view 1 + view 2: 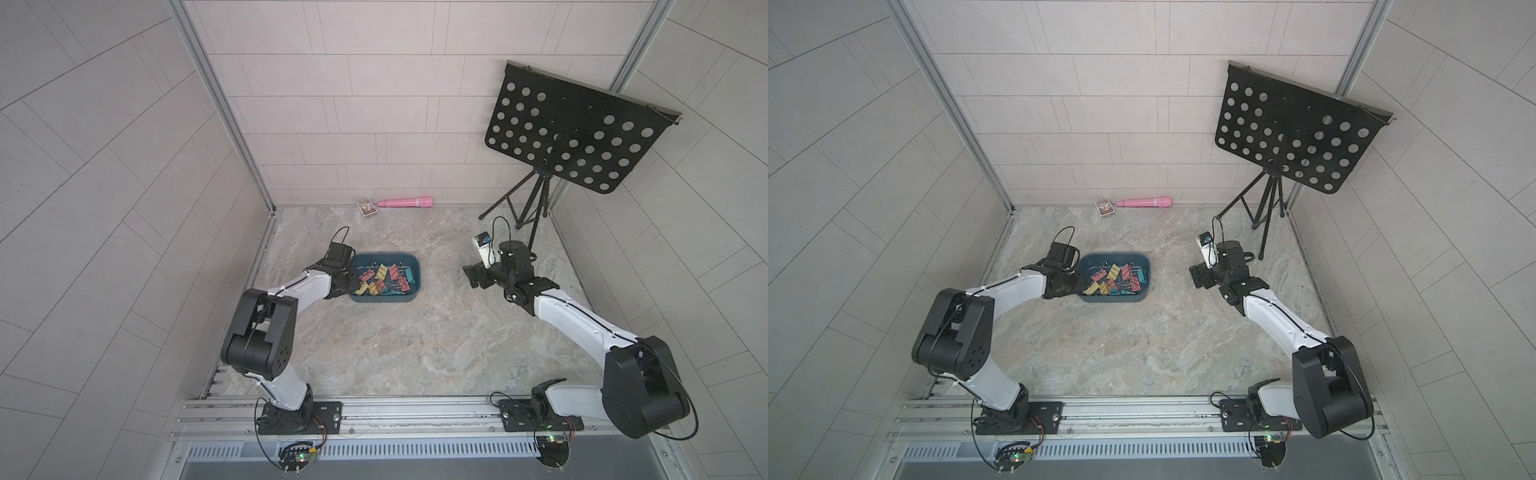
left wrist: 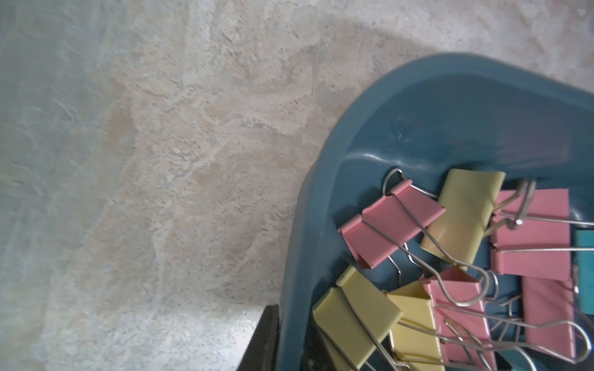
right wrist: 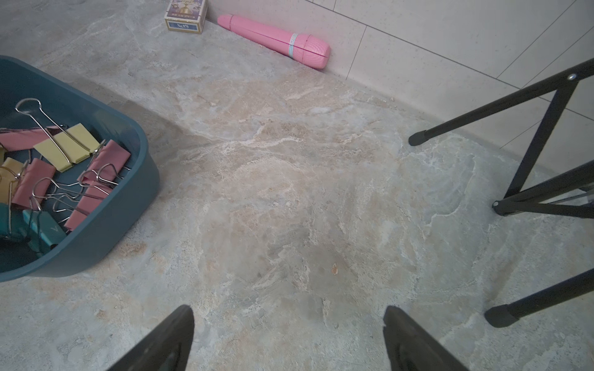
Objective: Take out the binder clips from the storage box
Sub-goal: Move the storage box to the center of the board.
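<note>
A: binder clips (image 1: 384,280) sit in storage box (image 1: 384,299), left of centre in a top view. left gripper (image 1: 345,286) closed at its rim; holding it? can't tell.
B: right gripper (image 3: 288,308) wide open, empty. take one wire loop (image 3: 29,104), lift straight up.

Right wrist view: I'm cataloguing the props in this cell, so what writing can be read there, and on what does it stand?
"No.979": on the blue strip of the small printed card box by the wall.
Print above that strip on the same box: too blurred to read.
Lettering on the pale band of the long pink plastic cylinder: too small to read.
Nothing else readable.
</note>
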`<state>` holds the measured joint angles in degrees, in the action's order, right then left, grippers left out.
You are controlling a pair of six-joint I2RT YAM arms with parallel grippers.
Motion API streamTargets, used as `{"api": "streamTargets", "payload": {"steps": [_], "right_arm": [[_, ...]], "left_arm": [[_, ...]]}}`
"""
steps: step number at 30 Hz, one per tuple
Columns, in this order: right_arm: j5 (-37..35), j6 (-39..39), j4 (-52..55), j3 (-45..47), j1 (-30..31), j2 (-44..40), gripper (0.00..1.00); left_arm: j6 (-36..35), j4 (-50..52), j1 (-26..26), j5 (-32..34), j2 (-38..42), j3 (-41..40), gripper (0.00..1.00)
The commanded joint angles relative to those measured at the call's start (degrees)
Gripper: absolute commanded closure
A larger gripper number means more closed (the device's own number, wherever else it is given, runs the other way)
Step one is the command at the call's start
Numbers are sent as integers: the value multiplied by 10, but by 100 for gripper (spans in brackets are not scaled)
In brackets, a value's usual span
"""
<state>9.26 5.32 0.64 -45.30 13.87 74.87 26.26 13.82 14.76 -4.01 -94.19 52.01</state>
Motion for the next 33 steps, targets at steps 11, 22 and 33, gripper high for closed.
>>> {"api": "streamTargets", "payload": {"steps": [11, 22, 33], "right_arm": [[38, -7, 36, -25, 4, -6, 5], [87, -22, 55, -105, 48, 54, 11], [143, -47, 89, -221, 95, 165, 27]], "left_arm": [[14, 2, 34, -11, 31, -9, 63], [-18, -3, 34, 44, 102, -16, 46], [-40, -17, 35, 33, 60, 12, 47]]}}
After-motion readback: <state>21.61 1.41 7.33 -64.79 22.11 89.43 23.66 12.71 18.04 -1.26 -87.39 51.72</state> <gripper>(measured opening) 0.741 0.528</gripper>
